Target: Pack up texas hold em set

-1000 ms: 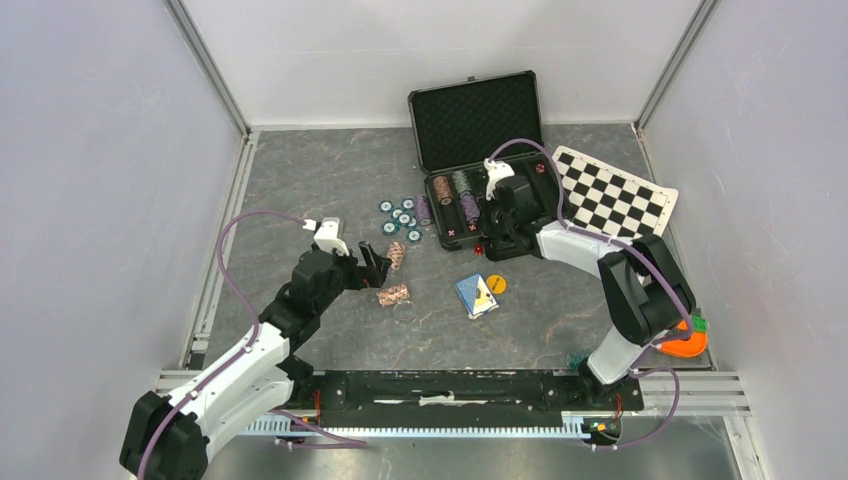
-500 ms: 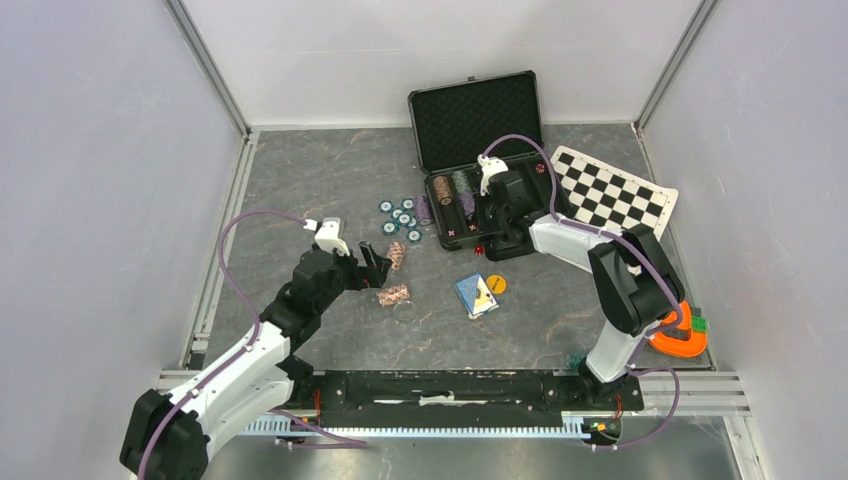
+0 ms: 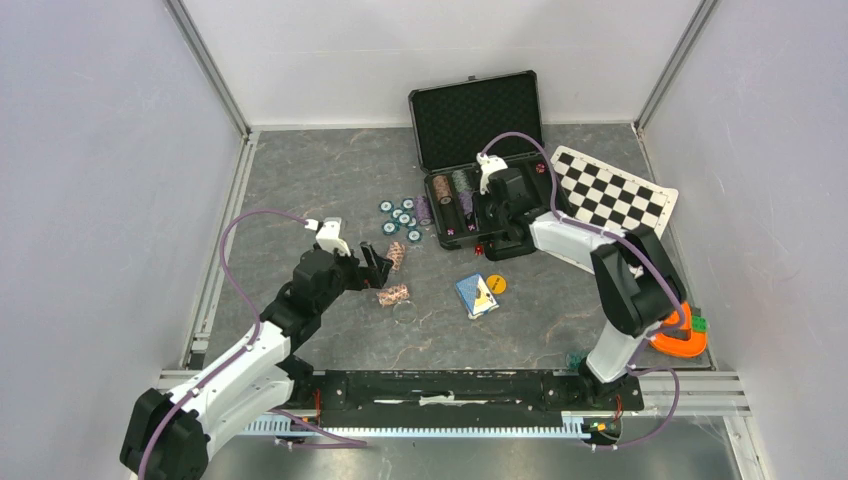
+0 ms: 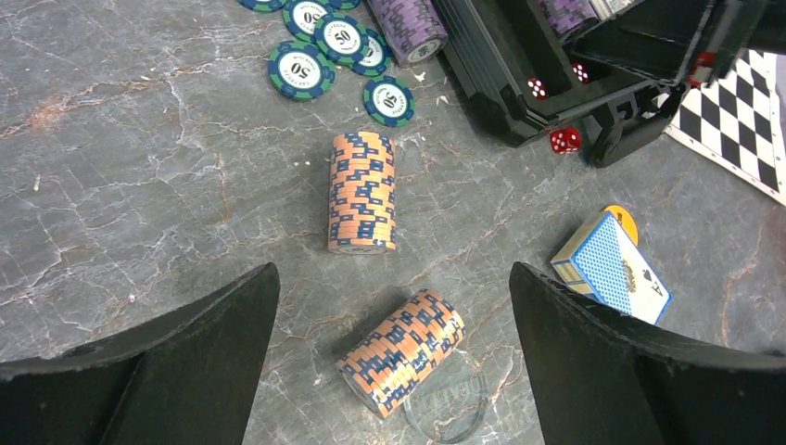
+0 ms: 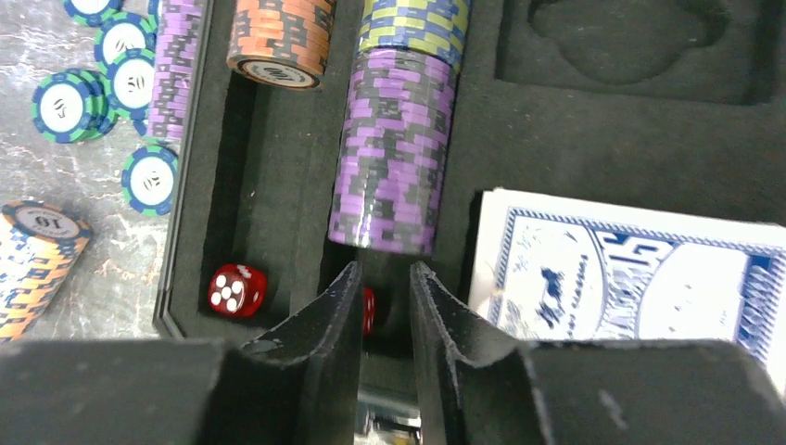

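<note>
One red die [image 5: 369, 310] lies in the case [image 5: 593, 139], just below my right tool [image 5: 386, 273], whose jaws stand narrowly parted and grip nothing. I should lift straight up, clear of the purple chips [image 5: 394, 167]. My left tool [image 4: 391, 271] hangs wide open over orange chips [image 4: 361, 193] on the counter [image 4: 139, 185].

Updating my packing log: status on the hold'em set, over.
Left gripper open over two brown-white chip stacks. Right gripper slightly parted inside case, red die at its tips. Teal chips, one deck loose. Nothing blocking.
</note>
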Robot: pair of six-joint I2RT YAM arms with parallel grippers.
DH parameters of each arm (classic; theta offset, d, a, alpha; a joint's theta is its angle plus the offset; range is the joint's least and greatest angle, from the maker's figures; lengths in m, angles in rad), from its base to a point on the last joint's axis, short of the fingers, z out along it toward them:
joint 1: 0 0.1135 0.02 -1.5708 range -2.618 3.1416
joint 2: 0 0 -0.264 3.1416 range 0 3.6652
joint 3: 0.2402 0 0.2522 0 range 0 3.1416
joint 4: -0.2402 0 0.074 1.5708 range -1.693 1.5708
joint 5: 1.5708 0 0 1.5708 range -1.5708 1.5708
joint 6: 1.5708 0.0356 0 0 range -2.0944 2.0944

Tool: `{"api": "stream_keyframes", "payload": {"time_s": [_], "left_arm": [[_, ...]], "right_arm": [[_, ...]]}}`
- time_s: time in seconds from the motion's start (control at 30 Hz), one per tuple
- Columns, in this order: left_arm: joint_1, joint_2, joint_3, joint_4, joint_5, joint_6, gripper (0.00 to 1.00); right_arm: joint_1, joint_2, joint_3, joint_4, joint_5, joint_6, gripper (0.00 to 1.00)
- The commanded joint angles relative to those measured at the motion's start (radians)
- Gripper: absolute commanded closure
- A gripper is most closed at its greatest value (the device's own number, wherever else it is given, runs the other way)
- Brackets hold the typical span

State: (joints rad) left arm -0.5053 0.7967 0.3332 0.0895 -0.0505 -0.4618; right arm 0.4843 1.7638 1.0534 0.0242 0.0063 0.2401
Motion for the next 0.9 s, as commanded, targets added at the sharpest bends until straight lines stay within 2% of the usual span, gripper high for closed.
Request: {"api": "stream_keyframes", "payload": {"time_s": [0.0,0.13,0.17,0.23,0.27,0.33,0.37,0.53,0.87], "left_arm": [[0.001,-0.009,0.002,0.051,-0.005,0.038,0.0],[0.002,0.024,-0.007,0.094,-0.016,0.018,0.0],[0.002,0.049,0.001,0.097,-0.049,-0.026,0.0],[0.003,0.103,0.034,0.052,-0.162,-0.213,0.0],[0.01,0.131,0.05,0.048,-0.169,-0.263,0.0],[0.02,0.186,0.079,0.112,-0.034,-0.197,0.0],[0.021,0.214,0.101,0.111,-0.015,-0.213,0.0],[0.024,0.443,0.36,-0.037,0.08,-0.264,0.03],[0.058,0.764,0.623,-0.059,0.142,-0.307,0.17]], "right_arm": [[-0.003,-0.164,-0.058,0.063,0.041,-0.021,0.67],[0.01,-0.236,-0.092,0.051,0.066,-0.035,0.64],[0.015,-0.257,-0.107,0.062,0.074,-0.037,0.64],[0.022,-0.299,-0.147,0.101,0.08,-0.038,0.64],[0.023,-0.321,-0.17,0.122,0.08,-0.035,0.63],[0.022,-0.355,-0.202,0.144,0.082,-0.027,0.61],[0.022,-0.37,-0.218,0.152,0.084,-0.026,0.6],[0.022,-0.439,-0.28,0.183,0.096,-0.023,0.6],[0.021,-0.523,-0.367,0.247,0.114,-0.004,0.6]]}}
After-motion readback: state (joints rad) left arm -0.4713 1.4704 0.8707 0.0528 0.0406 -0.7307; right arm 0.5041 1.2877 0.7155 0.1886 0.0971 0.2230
